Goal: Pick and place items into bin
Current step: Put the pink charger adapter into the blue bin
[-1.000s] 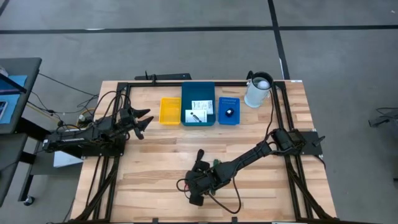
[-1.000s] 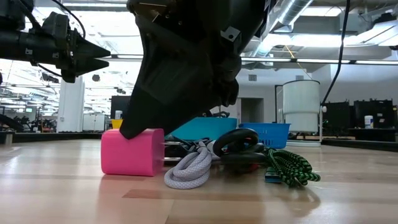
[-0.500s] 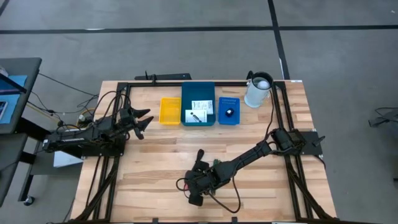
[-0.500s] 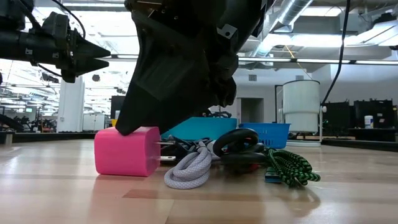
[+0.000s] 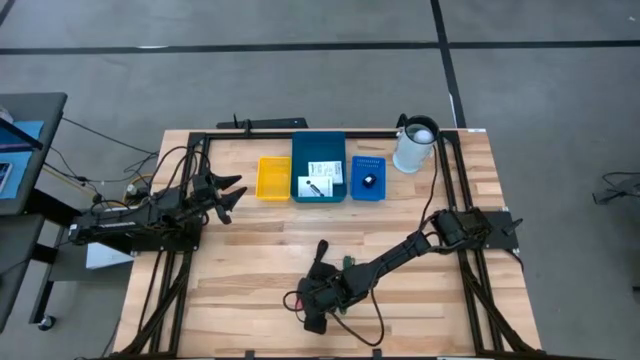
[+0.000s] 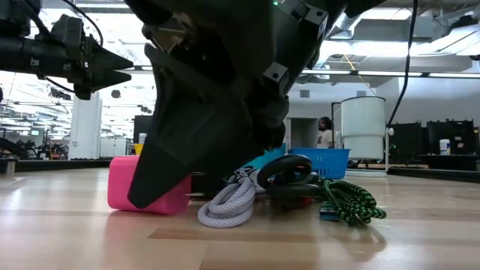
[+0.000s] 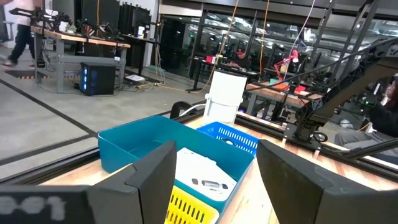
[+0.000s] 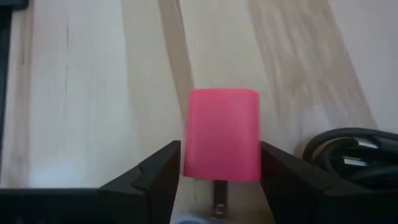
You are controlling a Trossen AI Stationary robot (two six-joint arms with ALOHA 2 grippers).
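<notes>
Progress: two white cards (image 5: 319,178) already lie in the teal bin (image 5: 319,146), and a small black object (image 5: 368,181) sits in the blue bin (image 5: 367,163). The yellow bin (image 5: 273,177) appears empty. Remaining on the worktop (image 5: 260,255), near its front edge: a pink block (image 8: 222,134), a grey cord (image 6: 229,205), a green-black cable (image 6: 346,201) and a black coil (image 6: 286,169).

Right end effector (image 8: 219,163) is lowered over the pink block, fingers spread wide on either side, not yet closed.

Left end effector (image 5: 226,192) waits open, raised beside the yellow bin.

Clearance: bare worktop separates pile from bins; the route appears unobstructed.
</notes>
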